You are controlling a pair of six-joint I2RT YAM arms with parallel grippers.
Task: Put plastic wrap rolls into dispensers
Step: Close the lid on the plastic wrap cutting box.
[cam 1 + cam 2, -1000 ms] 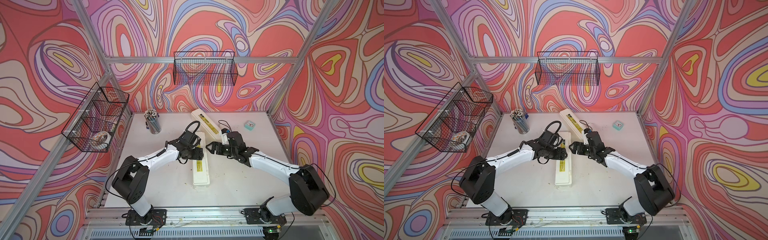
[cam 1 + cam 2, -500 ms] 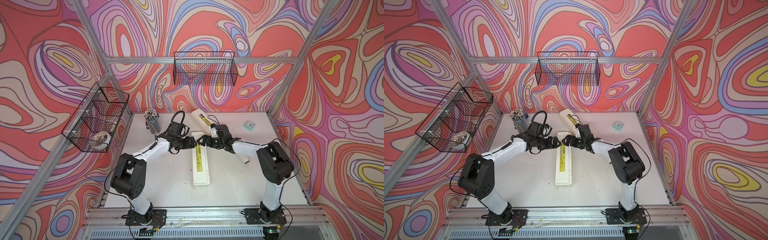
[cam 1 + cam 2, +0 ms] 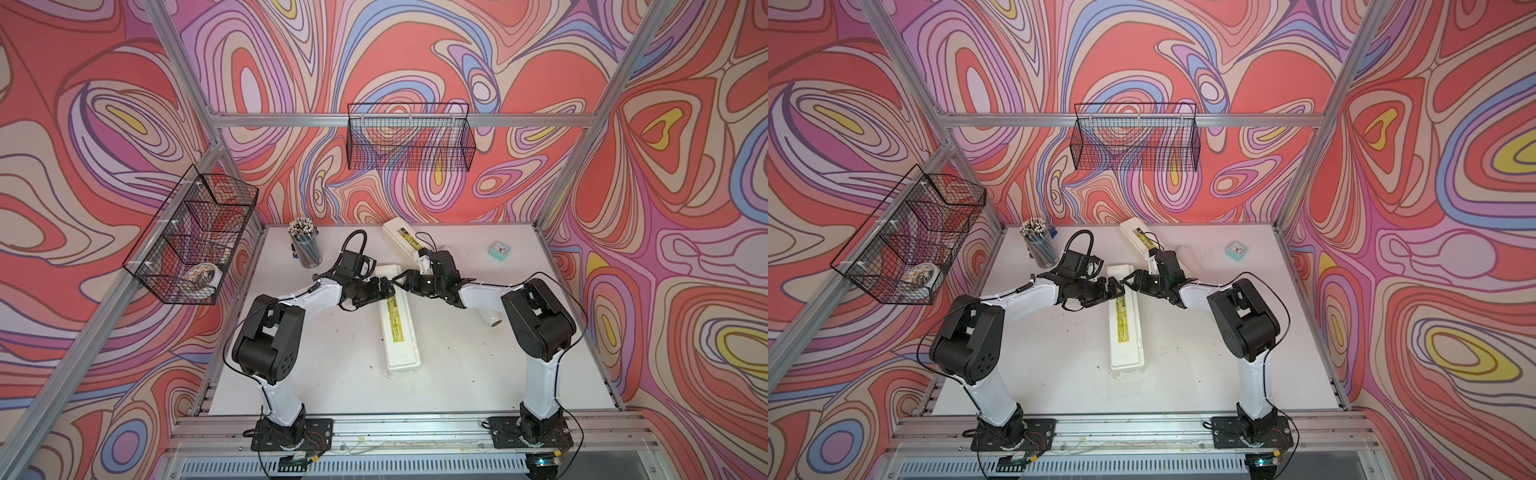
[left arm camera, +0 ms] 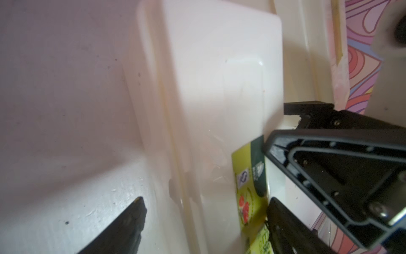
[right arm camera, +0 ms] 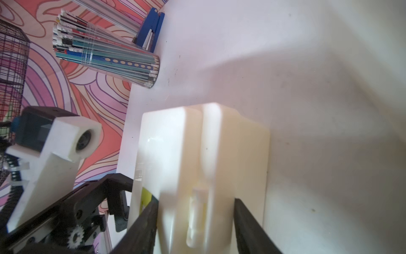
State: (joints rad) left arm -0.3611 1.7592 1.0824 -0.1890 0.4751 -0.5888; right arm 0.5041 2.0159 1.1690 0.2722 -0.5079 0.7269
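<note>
White table, closed dispenser, right fingers astride

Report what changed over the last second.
Both grippers slid along the middle dispenser to its far end. The left gripper straddles it with jaws open; the right gripper has narrowed its jaws around it, grip uncertain. The right arm's elbow swung inward. The middle dispenser's far end swung a little to the left; the back dispenser, loose roll and pencil cup stayed put.

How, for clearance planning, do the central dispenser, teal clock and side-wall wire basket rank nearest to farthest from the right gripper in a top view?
From the right gripper:
1. Central dispenser, at its jaws.
2. Teal clock, back right.
3. Wire basket, left wall.
</note>
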